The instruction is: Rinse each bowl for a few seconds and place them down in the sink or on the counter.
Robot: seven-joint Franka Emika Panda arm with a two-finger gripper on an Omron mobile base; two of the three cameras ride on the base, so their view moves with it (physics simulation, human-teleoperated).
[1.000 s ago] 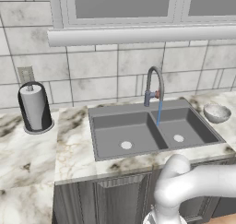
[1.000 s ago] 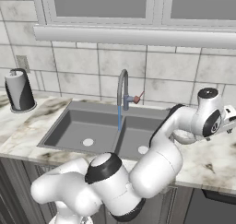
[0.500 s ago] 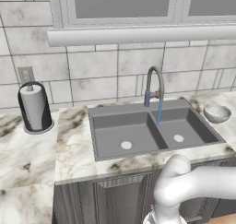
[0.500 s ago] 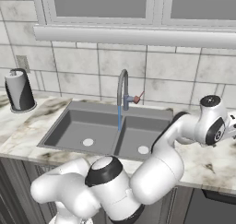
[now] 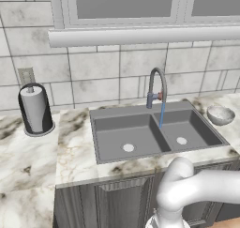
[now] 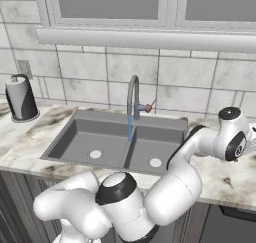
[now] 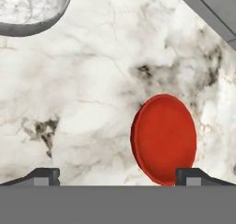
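In the hand view, our gripper (image 7: 117,174) hangs over the marble counter (image 7: 83,94) with its two dark fingertips (image 7: 44,174) spread as wide as they go and nothing between them. The glossy red bowl (image 7: 163,138) sits on the counter just ahead, nearer the right fingertip than the middle of the gap. That offset is our first worry: if we come straight down from here, we judge one finger could land on the rim or inside the bowl instead of straddling its wall, and it might tip or skid across the smooth stone.

A little farther off, at the top left corner of that view, we see part of the pale mottled bowl (image 7: 32,11), well apart from the red one. From the left base view this grey-white bowl sits on the counter just right of the dark double-basin sink (image 5: 126,142). A wide swing of the arm (image 6: 200,147) toward the basins could knock it.

Farther still, the arched faucet (image 5: 157,86) is running, a thin blue stream (image 5: 161,115) falling onto the divider between the basins. A shallow, glossy bowl pinched by one edge may slip under the water, and we could clip the spout when carrying it in.

At the far left stands a paper towel holder (image 5: 35,110), clear of our path.
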